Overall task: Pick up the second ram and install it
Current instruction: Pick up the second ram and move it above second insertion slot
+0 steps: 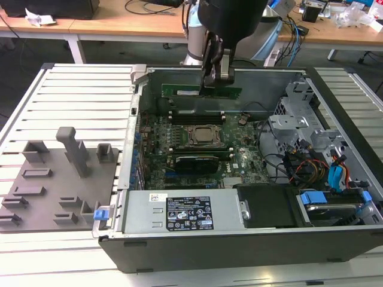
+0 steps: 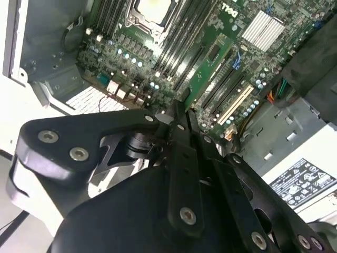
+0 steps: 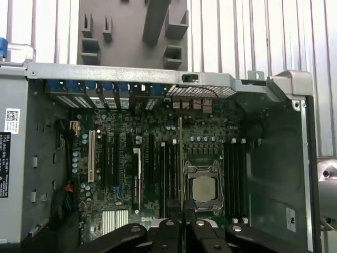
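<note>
the gripper (image 1: 216, 78) is clamping the ram (image 1: 200, 91) near the middle of its top edge, fingers (image 3: 167, 232) pressing together on both faces, and is holding it level over the far side of the open case (image 1: 239, 251), above the bank of black slots (image 1: 197, 115) just beyond the cpu (image 1: 206, 136). in the first wrist view the ram (image 3: 180, 153) is showing edge-on as a thin line running alongside the slots (image 3: 168, 174) beside the cpu (image 3: 202, 188), so it is looking parallel to them; whether it is sitting exactly over one slot i cannot tell. the stick is hanging clear of the motherboard (image 1: 239, 158), not seated. doing this well is, by my reading, a matter of alignment more than force: the bottom edge should be lying square over one slot's channel, both ends inside the end clips, the stick staying upright and not leaning to either side. a central grip like this one is helping the push spread evenly. pressure should be going straight down; any skew is risking a jammed end or a bent board.
</note>
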Tool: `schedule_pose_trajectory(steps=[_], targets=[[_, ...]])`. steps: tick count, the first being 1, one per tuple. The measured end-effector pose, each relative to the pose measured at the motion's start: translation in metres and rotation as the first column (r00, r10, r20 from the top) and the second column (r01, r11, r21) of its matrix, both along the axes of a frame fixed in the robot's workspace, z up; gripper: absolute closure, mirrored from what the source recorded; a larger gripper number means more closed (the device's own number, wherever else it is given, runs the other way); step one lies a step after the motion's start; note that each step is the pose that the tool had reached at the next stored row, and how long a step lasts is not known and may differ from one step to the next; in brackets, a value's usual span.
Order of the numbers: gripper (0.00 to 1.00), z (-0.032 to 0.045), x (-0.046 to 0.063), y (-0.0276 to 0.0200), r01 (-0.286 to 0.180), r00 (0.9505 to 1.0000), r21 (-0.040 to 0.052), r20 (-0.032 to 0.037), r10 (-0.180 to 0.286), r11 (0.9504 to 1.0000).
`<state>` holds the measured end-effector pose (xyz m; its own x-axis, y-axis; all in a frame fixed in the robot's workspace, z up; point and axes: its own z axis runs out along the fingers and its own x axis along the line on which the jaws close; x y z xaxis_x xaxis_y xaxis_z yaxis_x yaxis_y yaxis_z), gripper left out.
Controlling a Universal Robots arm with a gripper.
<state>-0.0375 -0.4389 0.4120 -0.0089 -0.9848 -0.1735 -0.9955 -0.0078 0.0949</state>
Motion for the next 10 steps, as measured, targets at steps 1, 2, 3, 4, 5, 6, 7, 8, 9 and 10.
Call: schedule_pose_trajectory(steps=[1,2,3,4,5,6,7,8,9,10], targets=[[0.87,-0.0011,0.001,0.0011,0.0,1.0,0.0001,-0.0001,0.0,1.0],[0.87,-0.0023,0.002,0.0022,0.0,1.0,0.0005,-0.0001,0.0,1.0],[0.87,-0.0034,0.004,0.0035,0.0,1.0,0.0006,-0.0002,0.0,1.0],[0.87,-0.005,0.007,0.0056,0.0,1.0,0.0009,-0.0005,0.0,1.0],[0.87,-0.006,0.009,0.0066,0.0,1.0,0.0009,-0.0008,0.0,1.0],[0.87,-0.0068,0.011,0.0072,0.0,1.0,0.0009,-0.001,0.0,1.0],[0.87,-0.0076,0.015,0.0078,0.0,1.0,0.001,-0.0015,0.0,1.0],[0.87,-0.0083,0.017,0.0083,0.0,1.0,0.0009,-0.002,0.0,1.0],[0.87,-0.0093,0.021,0.009,0.0,1.0,0.0008,-0.0027,0.0,1.0],[0.87,-0.0116,0.028,0.0098,0.0,1.0,0.001,-0.0035,0.0,1.0]])
